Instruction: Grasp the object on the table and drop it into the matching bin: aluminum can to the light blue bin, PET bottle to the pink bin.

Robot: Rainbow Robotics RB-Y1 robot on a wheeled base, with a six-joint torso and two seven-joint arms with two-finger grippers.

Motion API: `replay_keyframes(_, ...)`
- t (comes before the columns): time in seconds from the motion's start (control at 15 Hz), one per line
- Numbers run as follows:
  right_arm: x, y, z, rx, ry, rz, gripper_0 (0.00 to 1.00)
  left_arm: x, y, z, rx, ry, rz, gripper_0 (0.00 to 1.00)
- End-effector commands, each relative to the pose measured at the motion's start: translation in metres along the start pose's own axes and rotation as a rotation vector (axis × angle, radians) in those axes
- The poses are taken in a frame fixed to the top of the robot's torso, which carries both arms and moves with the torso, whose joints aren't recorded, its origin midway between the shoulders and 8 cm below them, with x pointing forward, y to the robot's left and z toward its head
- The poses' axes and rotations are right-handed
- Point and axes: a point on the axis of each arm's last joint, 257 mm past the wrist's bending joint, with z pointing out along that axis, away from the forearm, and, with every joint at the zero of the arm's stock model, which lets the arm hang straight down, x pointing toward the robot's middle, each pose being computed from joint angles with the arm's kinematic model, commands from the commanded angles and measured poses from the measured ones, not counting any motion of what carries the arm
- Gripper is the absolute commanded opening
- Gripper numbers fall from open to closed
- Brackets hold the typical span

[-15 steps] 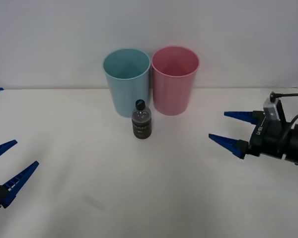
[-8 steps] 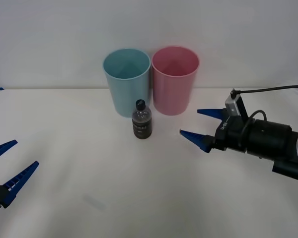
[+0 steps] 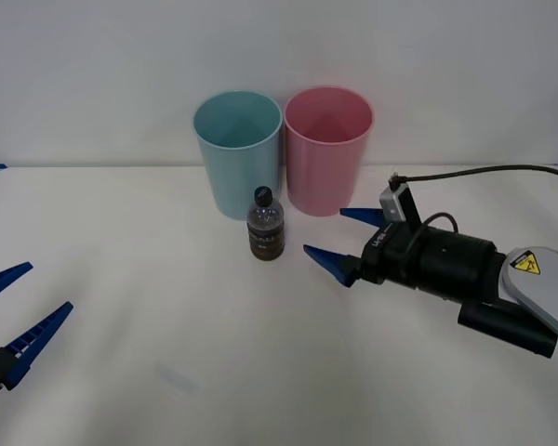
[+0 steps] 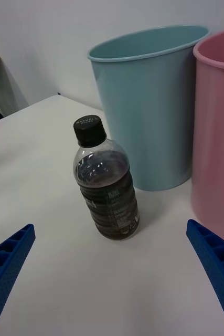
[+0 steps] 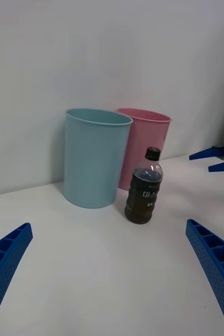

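Note:
A small PET bottle (image 3: 265, 224) with a black cap and dark label stands upright on the white table (image 3: 167, 307), just in front of the light blue bin (image 3: 237, 153) and the pink bin (image 3: 327, 149). My right gripper (image 3: 344, 237) is open, a short way to the bottle's right, fingers pointing at it. Its wrist view shows the bottle (image 4: 106, 181) centred ahead between the spread fingers, with the light blue bin (image 4: 148, 105) and pink bin (image 4: 219, 136) behind. My left gripper (image 3: 14, 311) waits open at the near left edge; its view shows the bottle (image 5: 145, 189).
The two bins stand side by side, touching, at the back of the table against a plain white wall. A black cable (image 3: 484, 172) runs from the right wrist off to the right. Bare tabletop lies in front of and left of the bottle.
My right gripper has travelled left across the table toward the bottle, staying open. The bottle, the bins and the left arm have not moved.

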Motion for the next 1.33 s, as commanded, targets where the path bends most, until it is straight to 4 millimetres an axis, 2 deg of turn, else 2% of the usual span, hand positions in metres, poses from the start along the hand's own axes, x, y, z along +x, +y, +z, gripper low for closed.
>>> replay_keyframes(0.07,0.003,-0.002,0.024,0.011,0.002,-0.008,1.00,0.000,0.000,0.000,0.000,0.000,0.000,1.00)
replay_keyframes(0.87,0.020,0.020,0.092,0.009,0.023,-0.007,1.00,0.000,0.000,0.000,0.000,0.000,0.000,1.00)
replay_keyframes(1.33,0.021,0.015,0.132,0.042,0.044,-0.026,1.00,0.000,0.000,0.000,0.000,0.000,0.000,1.00)
